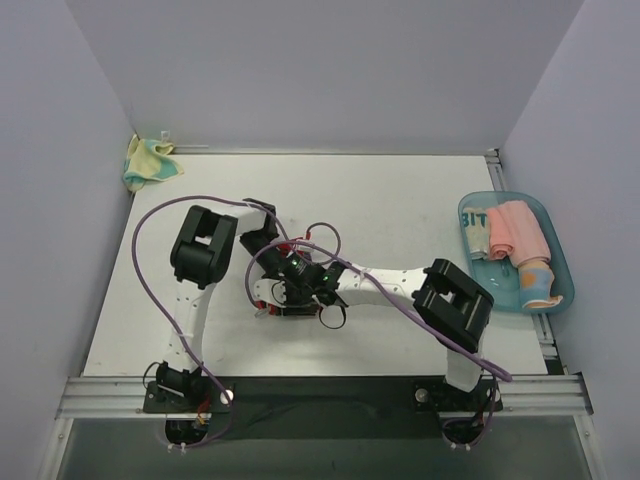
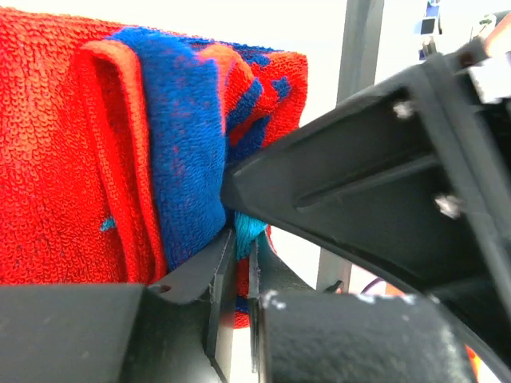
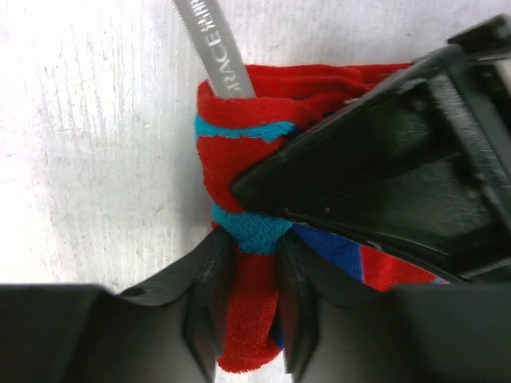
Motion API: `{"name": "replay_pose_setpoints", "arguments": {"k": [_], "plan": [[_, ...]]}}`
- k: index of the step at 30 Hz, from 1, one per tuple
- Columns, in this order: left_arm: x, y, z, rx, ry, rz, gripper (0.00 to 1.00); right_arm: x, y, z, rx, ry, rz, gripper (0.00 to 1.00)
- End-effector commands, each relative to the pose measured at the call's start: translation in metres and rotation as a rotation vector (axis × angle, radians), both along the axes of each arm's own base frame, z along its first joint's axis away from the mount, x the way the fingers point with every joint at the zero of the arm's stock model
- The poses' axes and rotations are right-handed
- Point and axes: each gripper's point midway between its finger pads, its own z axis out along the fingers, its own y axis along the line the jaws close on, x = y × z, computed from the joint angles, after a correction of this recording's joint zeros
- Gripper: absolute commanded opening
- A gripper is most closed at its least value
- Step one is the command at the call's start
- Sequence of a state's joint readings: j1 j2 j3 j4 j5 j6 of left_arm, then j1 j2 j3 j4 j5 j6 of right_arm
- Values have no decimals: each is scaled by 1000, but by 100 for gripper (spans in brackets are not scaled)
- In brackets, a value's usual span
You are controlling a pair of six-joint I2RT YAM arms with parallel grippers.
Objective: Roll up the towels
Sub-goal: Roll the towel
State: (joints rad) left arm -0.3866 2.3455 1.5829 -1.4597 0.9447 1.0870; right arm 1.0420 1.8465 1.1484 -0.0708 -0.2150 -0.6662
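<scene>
1. Two grippers meet mid-table on one cloth. Left gripper [image 2: 235, 243]: jaws almost together, pinching a thin fold of the red towel [image 2: 72, 136]; a teal scrap shows between them.
2. Right gripper [image 3: 254, 239]: jaws clamped across a bunched teal-and-red ridge of the same towel, close to its grey hang loop [image 3: 211, 48].
3. Red towel lies on the white table [image 1: 400, 190] between the two wrists, doubled over itself in thick blue-and-red layers. Judged: roll not yet tight.
4. Handling, judged: terry pile, light, limp, compressible, grippy rather than slick. Nothing fragile. It would likely sag and unwind if released. Best hold is a folded edge through all layers, not a single ply and not the loop.
5. Yellow towel [image 1: 148, 162] sits crumpled in the far left corner, well apart from both arms, not yet rolled.
6. Light blue tray [image 1: 566, 275] at the right edge holds rolled cloths.
</scene>
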Motion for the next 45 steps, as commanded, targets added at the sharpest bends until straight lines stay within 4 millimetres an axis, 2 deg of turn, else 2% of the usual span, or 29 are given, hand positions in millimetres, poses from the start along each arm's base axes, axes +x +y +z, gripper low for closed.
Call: {"name": "replay_pose_setpoints", "arguments": {"k": [1, 4, 5, 6, 7, 10, 14, 16, 17, 18, 19, 21, 22, 23, 24, 25, 26, 27, 28, 29, 30, 31, 32, 33, 34, 35, 37, 39, 45], "plan": [[1, 19, -17, 18, -26, -54, 15, -9, -6, -12, -21, 32, 18, 25], [5, 20, -17, 14, -57, -40, 21, -18, -12, -18, -46, 103, 6, 17], [9, 20, -14, 10, -78, -23, 24, -26, -16, -23, -61, 156, 9, 5], [11, 20, -13, 8, -88, -18, 27, -28, -16, -22, -60, 186, 5, 0], [12, 20, -10, -3, -91, -1, 33, -29, -19, -22, -55, 239, -28, 0], [22, 25, 9, -44, -131, 68, 39, -40, -22, -15, -36, 423, -66, 0], [36, 39, 37, -98, -200, 176, 51, -43, -25, -3, -14, 567, -104, 0], [48, 53, 53, -124, -248, 250, 53, -43, -22, 4, 9, 655, -115, 0], [53, 56, 64, -149, -279, 284, 55, -42, -27, 6, 1, 699, -146, 0], [62, 68, 71, -161, -294, 348, 55, -36, -21, 13, 21, 713, -152, 0], [66, 73, 78, -176, -310, 381, 56, -36, -22, 8, 14, 753, -165, 0], [72, 77, 98, -220, -361, 437, 56, -31, -19, 16, 31, 813, -176, 0], [80, 94, 104, -220, -388, 502, 56, -30, -19, 12, 25, 843, -184, 0], [83, 99, 115, -226, -444, 524, 57, -31, -21, 12, 15, 876, -194, 0], [81, 103, 115, -216, -460, 538, 57, -25, -17, 18, 39, 895, -192, 0], [87, 108, 114, -209, -531, 543, 57, -24, -17, 13, 34, 926, -206, 0], [85, 109, 126, -198, -594, 549, 57, -23, -19, 13, 35, 955, -215, 0], [75, 112, 114, -157, -603, 545, 57, -19, -19, 16, 57, 983, -223, 0], [83, 111, 114, -154, -695, 532, 57, -14, -17, 15, 63, 1000, -230, 0], [78, 108, 125, -148, -765, 521, 57, -13, -18, 15, 60, 1023, -242, 0], [66, 107, 109, -101, -778, 490, 57, -10, -18, 18, 80, 1056, -247, 0], [74, 105, 110, -93, -869, 471, 57, -6, -16, 16, 84, 1077, -254, 0], [60, 81, 115, -111, -936, 382, 57, -6, -17, 17, 84, 1102, -263, 0], [56, 73, 112, -104, -981, 343, 58, -5, -16, 17, 89, 1121, -266, 0], [56, 71, 95, -49, -1053, 308, 59, -3, -17, 16, 99, 1147, -276, 0], [42, 47, 99, -86, -1119, 221, 60, -2, -16, 16, 102, 1153, -280, 0], [38, 35, 87, -57, -1208, 141, 60, 1, -16, 14, 108, 1170, -289, 0], [32, 18, 78, -60, -1220, 75, 60, 3, -15, 15, 112, 1179, -293, 0], [41, -9, 69, -72, -1257, -3, 59, 8, -13, 15, 128, 1219, -312, 0]]}}
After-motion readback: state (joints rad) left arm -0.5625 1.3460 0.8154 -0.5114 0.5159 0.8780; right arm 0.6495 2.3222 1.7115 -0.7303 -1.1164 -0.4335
